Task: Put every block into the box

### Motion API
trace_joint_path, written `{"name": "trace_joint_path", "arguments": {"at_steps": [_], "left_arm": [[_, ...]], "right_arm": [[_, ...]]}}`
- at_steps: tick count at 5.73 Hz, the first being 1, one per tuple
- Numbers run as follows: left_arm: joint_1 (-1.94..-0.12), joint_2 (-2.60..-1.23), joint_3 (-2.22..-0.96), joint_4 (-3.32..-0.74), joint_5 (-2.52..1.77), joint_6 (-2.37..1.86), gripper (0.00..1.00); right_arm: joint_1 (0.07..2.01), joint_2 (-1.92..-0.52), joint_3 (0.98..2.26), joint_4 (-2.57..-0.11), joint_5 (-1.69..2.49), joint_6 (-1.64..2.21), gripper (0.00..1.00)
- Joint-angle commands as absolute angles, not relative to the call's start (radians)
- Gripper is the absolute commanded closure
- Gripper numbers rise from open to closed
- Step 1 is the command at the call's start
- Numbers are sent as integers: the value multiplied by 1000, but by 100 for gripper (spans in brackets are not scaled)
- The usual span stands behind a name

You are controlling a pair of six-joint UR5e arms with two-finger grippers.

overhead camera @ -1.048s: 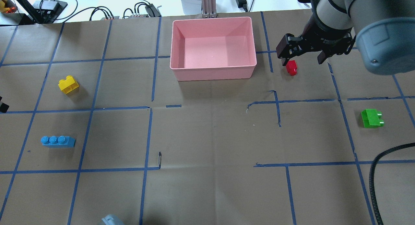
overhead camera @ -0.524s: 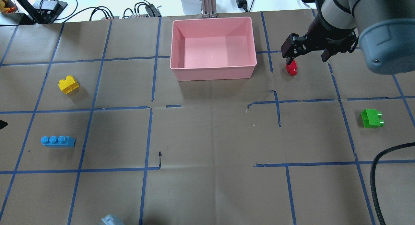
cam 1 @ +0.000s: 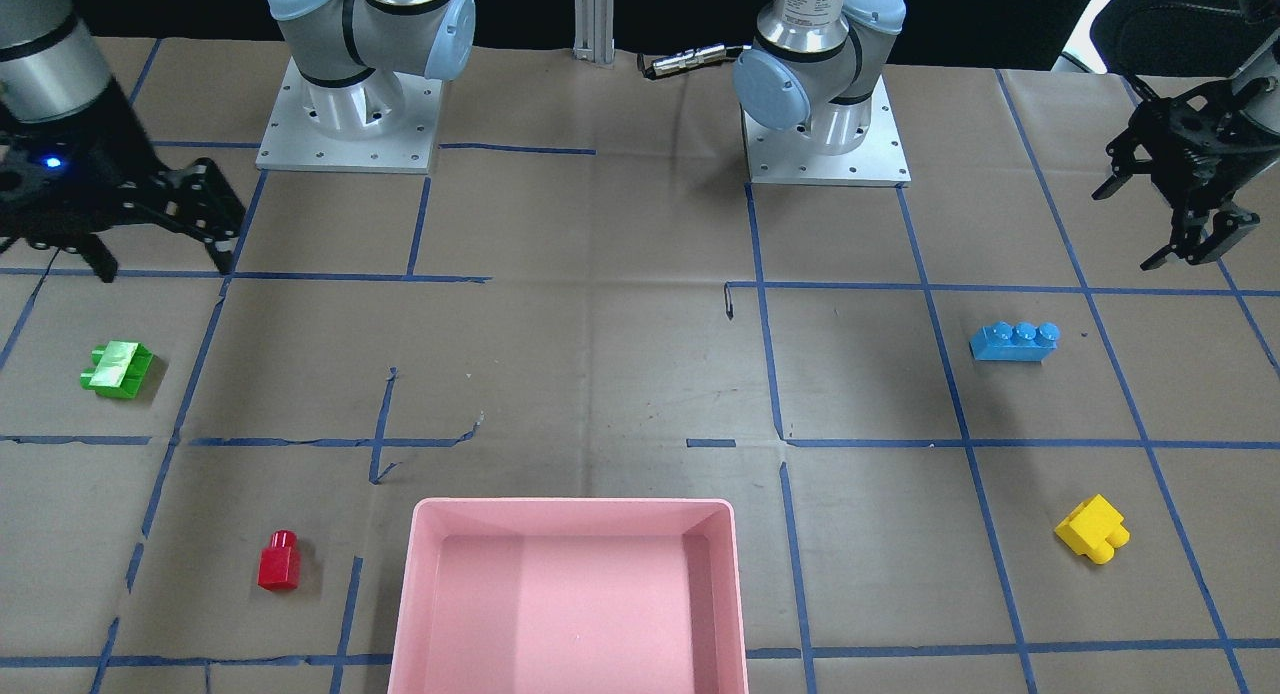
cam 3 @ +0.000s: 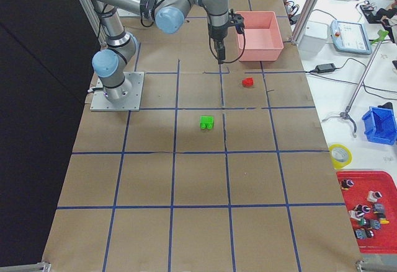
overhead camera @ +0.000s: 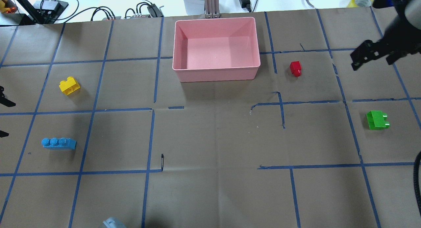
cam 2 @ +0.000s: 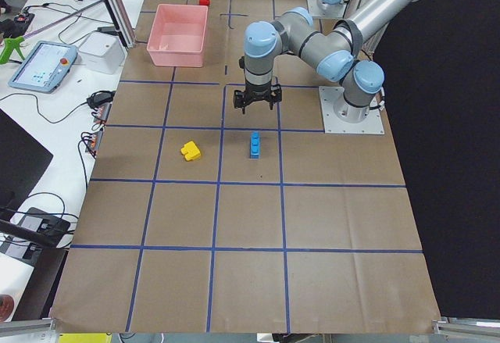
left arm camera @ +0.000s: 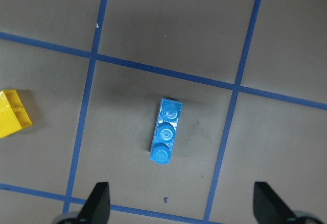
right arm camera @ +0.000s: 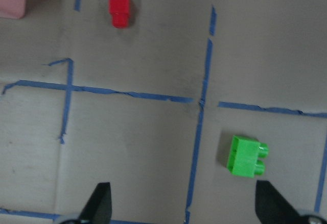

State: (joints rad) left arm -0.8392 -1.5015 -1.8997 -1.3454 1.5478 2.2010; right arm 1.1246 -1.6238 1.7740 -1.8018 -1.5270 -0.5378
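The pink box [overhead camera: 217, 75] stands empty at the table's far middle. The red block [overhead camera: 295, 68] lies on the paper to its right. The green block [overhead camera: 377, 120] lies nearer, at the right. The yellow block [overhead camera: 69, 85] and the blue three-stud block [overhead camera: 59, 143] lie at the left. My right gripper [overhead camera: 373, 62] is open and empty, well right of the red block; its wrist view shows the red block [right arm camera: 120, 7] and the green block [right arm camera: 247, 155] below it. My left gripper [cam 1: 1150, 224] is open and empty, above the blue block [left arm camera: 165, 138].
Blue tape lines grid the brown paper. Cables and electronics [overhead camera: 144, 9] lie beyond the far edge. The two arm bases [cam 1: 345, 104] stand on the robot's side. A black cable [overhead camera: 417, 175] hangs at the right edge.
My right gripper has moved away from the red block to the right, still open. The red block stays on the paper. My left gripper's fingertips shifted at the left edge.
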Motion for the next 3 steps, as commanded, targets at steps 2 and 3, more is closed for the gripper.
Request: {"name": "trace_joint_path", "arguments": {"at_steps": [2,3], "left_arm": [[-839,-1546,-2113,-1003,1539,2267,2],[-836,-1601,-2121,-965,1511,2269,2]], "right_arm": [[928,-1609,1969,-1976,-1456,-586,1],[908,-1585,2047,-2082,-1453,-554,2]]}}
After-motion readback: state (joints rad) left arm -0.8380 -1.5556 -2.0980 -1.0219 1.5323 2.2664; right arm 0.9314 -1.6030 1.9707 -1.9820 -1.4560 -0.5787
